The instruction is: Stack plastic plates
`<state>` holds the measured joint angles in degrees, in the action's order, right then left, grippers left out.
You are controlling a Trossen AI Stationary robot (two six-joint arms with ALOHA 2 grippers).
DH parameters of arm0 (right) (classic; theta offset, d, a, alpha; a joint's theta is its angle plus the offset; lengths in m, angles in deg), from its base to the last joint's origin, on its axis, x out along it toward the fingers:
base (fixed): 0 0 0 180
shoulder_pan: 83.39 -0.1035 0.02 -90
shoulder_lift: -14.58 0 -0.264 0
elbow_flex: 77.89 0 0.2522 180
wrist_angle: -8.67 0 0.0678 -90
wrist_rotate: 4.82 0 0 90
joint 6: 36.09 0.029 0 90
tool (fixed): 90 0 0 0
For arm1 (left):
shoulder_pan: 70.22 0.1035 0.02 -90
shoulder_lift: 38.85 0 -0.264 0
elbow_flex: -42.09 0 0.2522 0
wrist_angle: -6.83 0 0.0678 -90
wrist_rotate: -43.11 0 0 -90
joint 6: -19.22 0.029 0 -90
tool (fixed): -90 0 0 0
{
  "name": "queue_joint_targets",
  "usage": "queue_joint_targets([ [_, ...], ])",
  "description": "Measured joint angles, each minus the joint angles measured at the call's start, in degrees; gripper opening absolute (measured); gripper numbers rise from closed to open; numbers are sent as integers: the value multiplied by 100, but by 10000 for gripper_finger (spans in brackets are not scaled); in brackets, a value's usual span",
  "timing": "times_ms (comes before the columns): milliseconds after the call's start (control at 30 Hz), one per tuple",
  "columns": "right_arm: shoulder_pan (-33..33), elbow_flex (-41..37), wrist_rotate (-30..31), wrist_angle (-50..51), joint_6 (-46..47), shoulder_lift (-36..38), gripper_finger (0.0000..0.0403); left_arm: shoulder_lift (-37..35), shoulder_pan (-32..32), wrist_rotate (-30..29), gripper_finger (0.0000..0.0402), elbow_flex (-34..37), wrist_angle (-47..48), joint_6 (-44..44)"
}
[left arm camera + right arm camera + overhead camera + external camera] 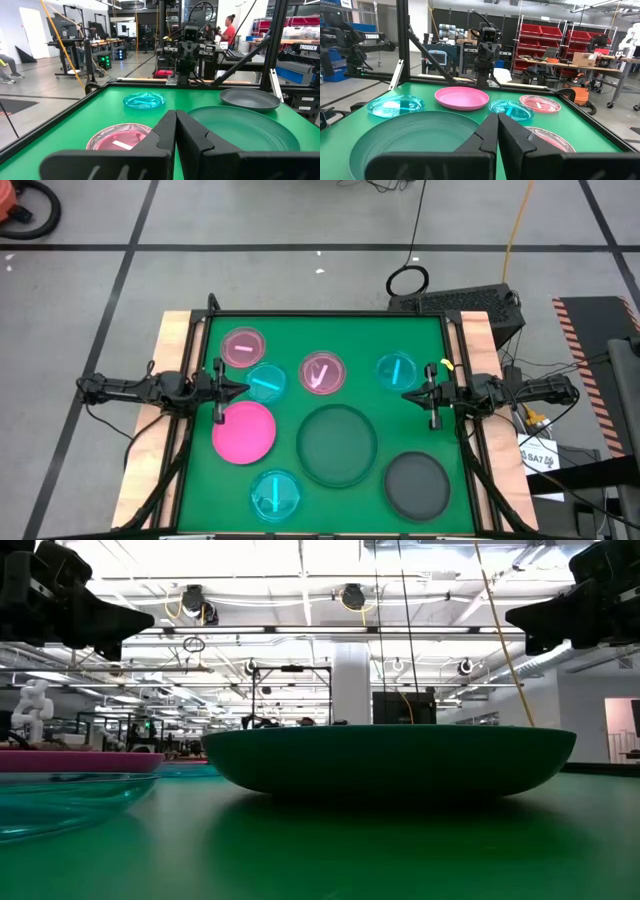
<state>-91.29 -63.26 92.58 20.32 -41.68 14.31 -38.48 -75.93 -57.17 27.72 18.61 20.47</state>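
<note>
Both of my tools are shut with nothing in them, fingers pressed together. Left tool (228,387) hangs above the left edge of the green tabletop (300,335); right tool (418,396) hangs above the right edge, facing it across the mat.

Just ahead of my left tool lies a small cyan plate (266,383), with a small translucent pink plate (243,347) beyond it toward the far corner. Right beside and under that tool on the near side sits the solid hot pink plate (244,431), and farther toward the near edge another small cyan plate (274,494).

Near my right tool's tip sits a third cyan plate (396,370). Between the two tools, toward the middle, lies a second translucent pink plate (322,373), and next to it on the near side the large dark green plate (338,444). A smaller, dark grey plate (417,484) rests toward the near right corner. All the plates lie apart, none stacked.

Pale wooden boards (166,360) edge the tabletop on both sides. Around it the floor (250,220) is grey with dark lines, and a yellow cable (518,225) trails across it. Beyond the tabletop my right wrist view shows red shelving (545,37) and workbenches; my left wrist view shows a person in a red top (229,30) standing far off.
</note>
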Motion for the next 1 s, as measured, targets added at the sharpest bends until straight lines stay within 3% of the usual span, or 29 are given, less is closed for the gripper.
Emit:
queue_joint_targets([
  [1000,4,2,150,-27,-55,-2,9,0,0,0,17,0,0,0],
])
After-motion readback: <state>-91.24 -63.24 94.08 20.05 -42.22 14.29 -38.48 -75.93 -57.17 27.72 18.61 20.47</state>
